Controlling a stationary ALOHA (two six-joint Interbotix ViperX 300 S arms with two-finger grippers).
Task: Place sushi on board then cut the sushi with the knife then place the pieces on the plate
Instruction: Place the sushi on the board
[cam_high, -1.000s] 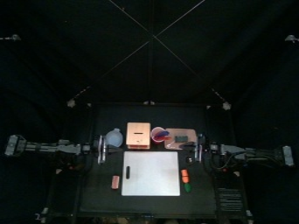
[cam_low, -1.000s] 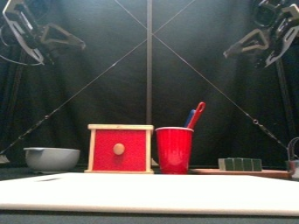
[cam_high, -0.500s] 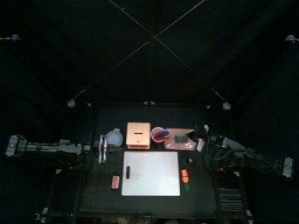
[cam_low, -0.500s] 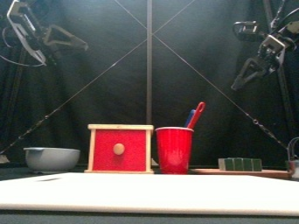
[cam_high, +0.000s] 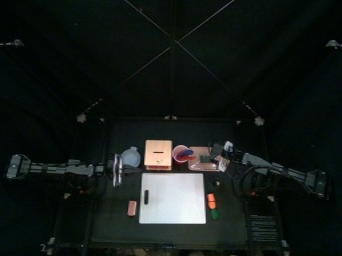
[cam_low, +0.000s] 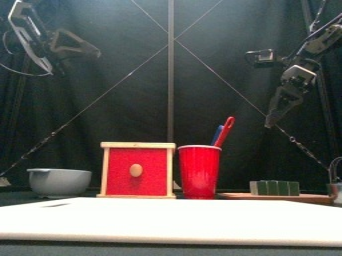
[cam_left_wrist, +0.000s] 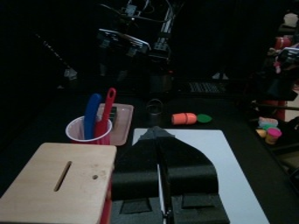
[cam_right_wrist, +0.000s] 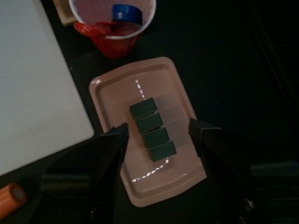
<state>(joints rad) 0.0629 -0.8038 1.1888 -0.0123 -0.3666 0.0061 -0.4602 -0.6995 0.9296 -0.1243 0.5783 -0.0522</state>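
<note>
Lying in a short row down the middle of the pink tray (cam_right_wrist: 176, 87), the sushi roll (cam_right_wrist: 149, 131) of dark green blocks is not yet on the white cutting board (cam_high: 174, 198), so the first step of the task looks to be the one in hand. The tray sits at the table's right back, near the board's back right corner and just beside the red cup (cam_low: 199, 170) that holds the blue and red toy knives.

The right gripper (cam_right_wrist: 160, 129) hangs over the roll with its jaws spread wide, one on each side of the row. The front view shows it high above the table, touching nothing. That stance probably means the jaws are to close across the row's narrow width. Since the blocks come apart, a pinch near the middle may leave the end pieces behind.

The board lies bare at the front centre, ready to receive the roll. Behind it stands the wooden box (cam_low: 138, 170) with its red drawer front, and the blue-grey bowl (cam_low: 59, 180) is to the box's left.

The left gripper (cam_left_wrist: 159, 133) rests raised at the table's left, its jaws pressed together on nothing, out of the working arm's way.
</note>
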